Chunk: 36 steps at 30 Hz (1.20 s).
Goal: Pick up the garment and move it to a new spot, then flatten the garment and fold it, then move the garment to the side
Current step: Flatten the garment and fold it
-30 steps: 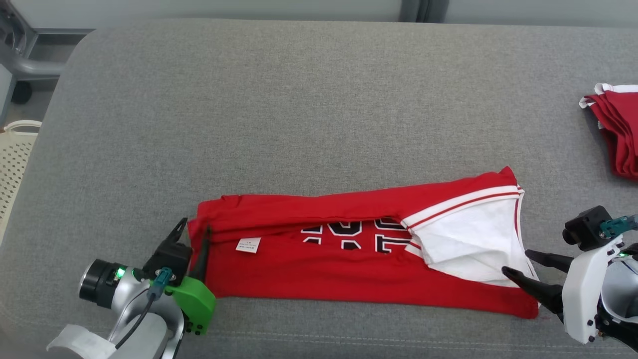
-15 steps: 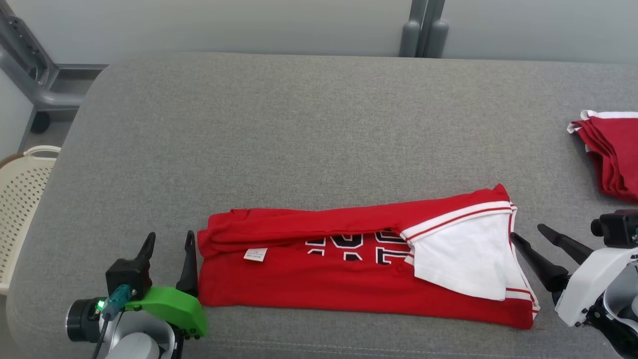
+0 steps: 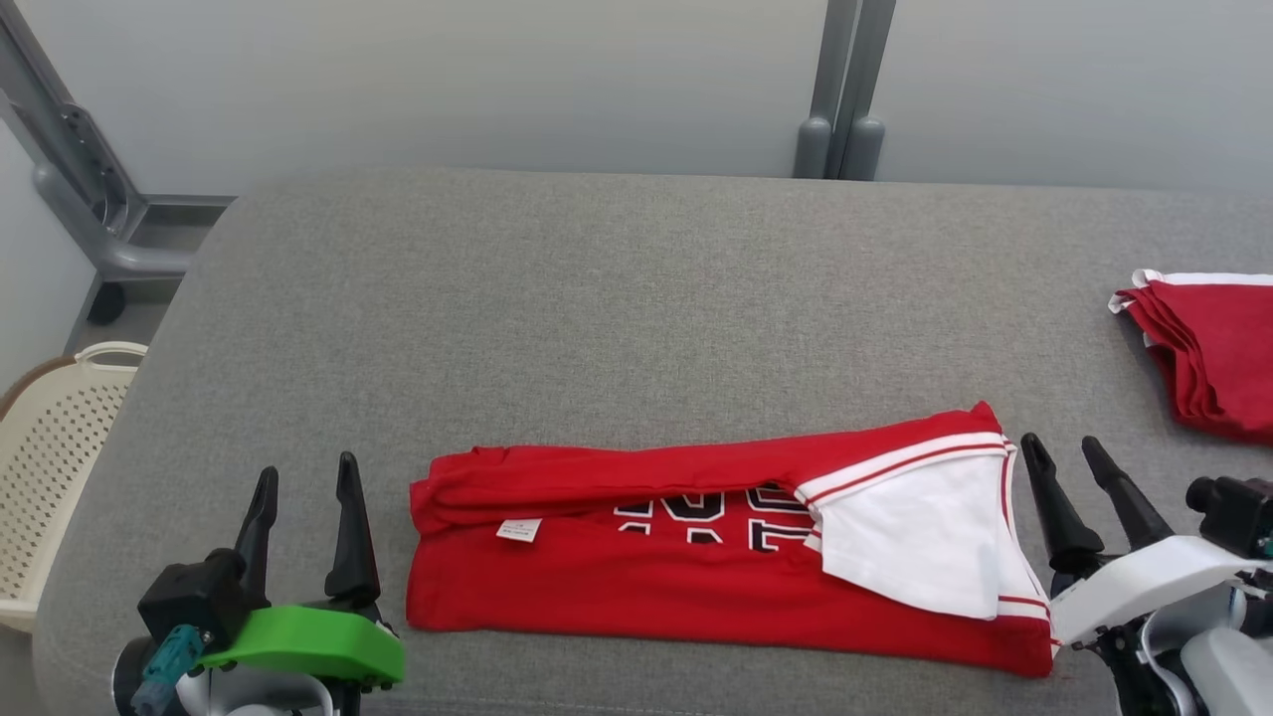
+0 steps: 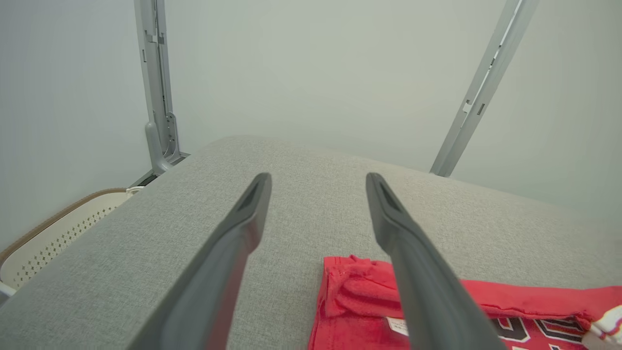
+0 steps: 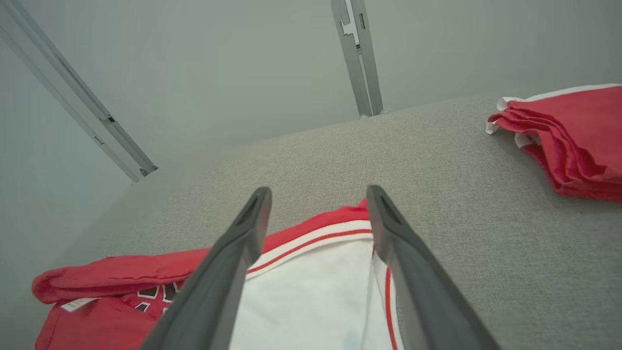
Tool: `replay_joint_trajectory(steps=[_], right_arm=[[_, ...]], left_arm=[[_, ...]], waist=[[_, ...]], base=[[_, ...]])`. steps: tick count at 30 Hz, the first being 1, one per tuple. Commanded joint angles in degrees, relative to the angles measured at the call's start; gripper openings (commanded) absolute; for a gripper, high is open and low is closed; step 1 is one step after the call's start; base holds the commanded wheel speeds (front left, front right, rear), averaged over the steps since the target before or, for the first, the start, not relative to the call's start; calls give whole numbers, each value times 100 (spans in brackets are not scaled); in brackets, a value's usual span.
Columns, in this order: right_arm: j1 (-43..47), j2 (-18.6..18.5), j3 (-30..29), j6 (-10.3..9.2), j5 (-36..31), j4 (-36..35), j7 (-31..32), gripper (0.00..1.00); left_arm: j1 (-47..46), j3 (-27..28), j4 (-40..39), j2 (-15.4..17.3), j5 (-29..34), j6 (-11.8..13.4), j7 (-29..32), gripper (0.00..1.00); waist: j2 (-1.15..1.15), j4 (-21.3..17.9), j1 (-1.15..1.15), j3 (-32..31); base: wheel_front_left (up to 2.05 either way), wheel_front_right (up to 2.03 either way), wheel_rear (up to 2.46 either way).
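**Red jersey lies in a long band, ready for its next fold**

A cream perforated plastic basket (image 3: 50, 447) stands at nine o'clock, off the grey upholstered surface (image 3: 597, 298). The left gripper (image 3: 306, 465), jaws apart and empty, hovers near the red-and-white lettered jersey (image 3: 696, 587), which lies at six o'clock. The right gripper (image 3: 1060, 441), jaws also spread and empty, flanks its white end. The next fold probably needs an even pinch through all layers and a low lift. A stack of folded red garments (image 3: 1213, 348) lies at three o'clock.
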Motion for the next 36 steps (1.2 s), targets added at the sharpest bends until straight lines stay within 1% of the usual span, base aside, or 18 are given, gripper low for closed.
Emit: replay_joint_trajectory(steps=[1, 4, 8, 12, 13, 17, 21, 26, 33, 36], right_arm=[[109, 192, -166, -1, -224, -71, -68, 100], [217, 592, -498, -1, -696, -174, -130, 100], [311, 1042, -721, -1, -1280, -300, -142, 100], [348, 1343, -808, -1, -1736, -356, -128, 100], [348, 1343, -808, -1, -1736, -356, -128, 100], [401, 1486, -829, 0, -2094, -297, -112, 100], [438, 1534, -854, 0, -2285, -229, -93, 100], [474, 1585, -910, 0, -2340, -261, -51, 100], [453, 1606, -914, 0, -2357, -307, 40, 100], [435, 1575, -970, -1, -2369, -325, 128, 100]], left_arm=[[118, 98, -28, -42, 79, -112, -15, 100], [206, 207, 46, -100, 143, -297, -15, 100], [178, 279, 226, -142, 236, -484, -15, 100], [47, 220, 504, -106, 328, -643, -15, 100], [47, 220, 504, -106, 328, -643, -15, 100], [-14, 114, 740, -39, 310, -821, 33, 100], [-62, 79, 881, 9, 265, -915, 74, 100], [-97, 85, 918, -2, 268, -888, 51, 100], [-123, 64, 970, -8, 252, -914, 33, 100], [-140, 43, 972, -34, 273, -874, 39, 100]], waist=[[0, -12, 0, -57], [0, -22, 0, -83], [0, -43, 0, -85], [0, -69, 0, -73], [0, -69, 0, -73], [0, -99, 0, -62], [0, -89, 0, -59], [0, -78, 0, -47], [0, -97, 0, -28], [0, -101, 0, -9]], base=[[0, 0, 0], [0, 0, 0], [0, 0, 0], [0, 0, 0], [0, 0, 0], [0, 0, 0], [0, 0, 0], [0, 0, 0], [0, 0, 0], [0, 0, 0]])
